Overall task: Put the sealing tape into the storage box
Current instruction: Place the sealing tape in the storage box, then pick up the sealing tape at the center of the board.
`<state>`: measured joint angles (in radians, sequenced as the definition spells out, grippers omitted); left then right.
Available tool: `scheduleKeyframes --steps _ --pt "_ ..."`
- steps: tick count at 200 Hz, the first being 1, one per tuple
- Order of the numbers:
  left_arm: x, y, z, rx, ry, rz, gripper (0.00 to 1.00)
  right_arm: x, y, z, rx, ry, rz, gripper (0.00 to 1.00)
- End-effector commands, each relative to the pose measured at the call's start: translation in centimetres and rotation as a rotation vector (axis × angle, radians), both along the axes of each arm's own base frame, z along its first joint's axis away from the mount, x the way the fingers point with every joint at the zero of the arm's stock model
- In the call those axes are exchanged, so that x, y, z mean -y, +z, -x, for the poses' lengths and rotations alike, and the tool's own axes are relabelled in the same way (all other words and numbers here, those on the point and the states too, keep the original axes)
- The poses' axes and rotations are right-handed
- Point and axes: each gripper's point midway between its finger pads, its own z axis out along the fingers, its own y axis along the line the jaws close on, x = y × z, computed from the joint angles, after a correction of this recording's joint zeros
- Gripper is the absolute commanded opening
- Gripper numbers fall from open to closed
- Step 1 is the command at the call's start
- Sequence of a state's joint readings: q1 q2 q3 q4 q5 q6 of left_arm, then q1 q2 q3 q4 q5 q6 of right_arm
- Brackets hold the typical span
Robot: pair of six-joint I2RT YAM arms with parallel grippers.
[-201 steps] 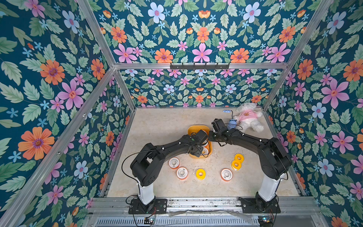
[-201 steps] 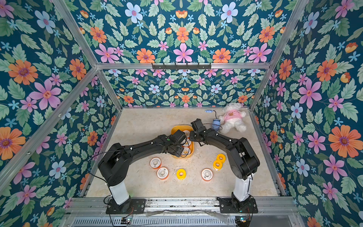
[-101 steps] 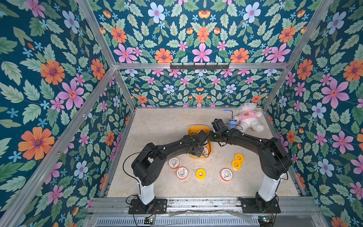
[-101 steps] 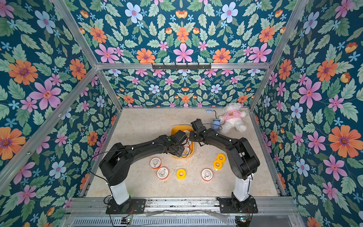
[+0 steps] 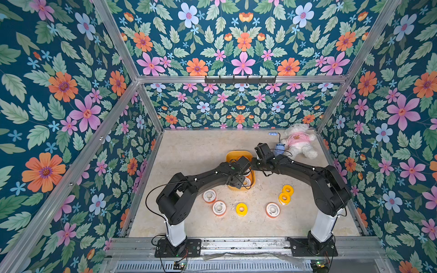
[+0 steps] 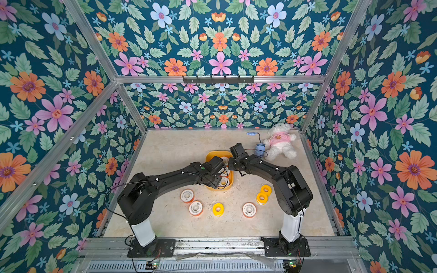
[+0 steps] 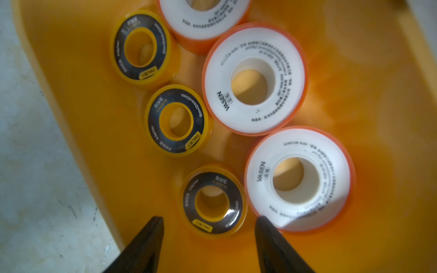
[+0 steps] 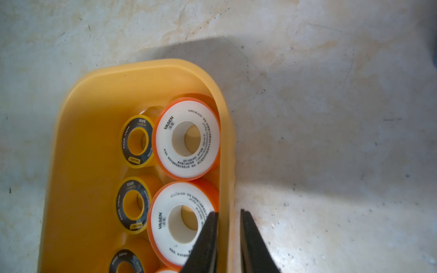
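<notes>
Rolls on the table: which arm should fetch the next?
Left, probably: the left gripper is open over the box, while the right gripper grips the box wall. A white roll lies near the left arm.

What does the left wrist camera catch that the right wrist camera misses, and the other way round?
Left wrist only: the left gripper, open, a black ring just ahead of its tips; all three black rings whole. Right wrist only: the right gripper shut on the box wall, one finger inside, one outside; the box's rounded end. Both: the box, with white rolls and black rings lying flat inside.
</notes>
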<state>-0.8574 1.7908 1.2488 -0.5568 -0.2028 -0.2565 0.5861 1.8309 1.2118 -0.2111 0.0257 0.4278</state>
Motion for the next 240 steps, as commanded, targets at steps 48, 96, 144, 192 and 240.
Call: scheduleKeyframes --steps 48,96,144,192,240 --pt "0.2 3.6 -0.3 0.096 0.026 0.126 0.65 0.3 3.0 -0.2 0.067 0.001 -0.036 0.22" --pt "-0.2 7.1 -0.7 0.186 0.077 0.283 0.63 0.6 4.9 0.3 0.119 0.001 -0.071 0.24" --pt "-3.1 9.4 -1.6 0.258 0.194 0.394 0.63 1.6 7.7 1.7 0.187 0.005 -0.108 0.29" --pt "-6.8 9.8 -2.1 0.278 0.327 0.478 0.64 3.4 7.3 4.8 0.17 0.007 -0.106 0.31" --pt "-9.0 9.2 -2.1 0.276 0.401 0.491 0.64 4.1 6.2 9.2 0.13 0.041 -0.102 0.34"
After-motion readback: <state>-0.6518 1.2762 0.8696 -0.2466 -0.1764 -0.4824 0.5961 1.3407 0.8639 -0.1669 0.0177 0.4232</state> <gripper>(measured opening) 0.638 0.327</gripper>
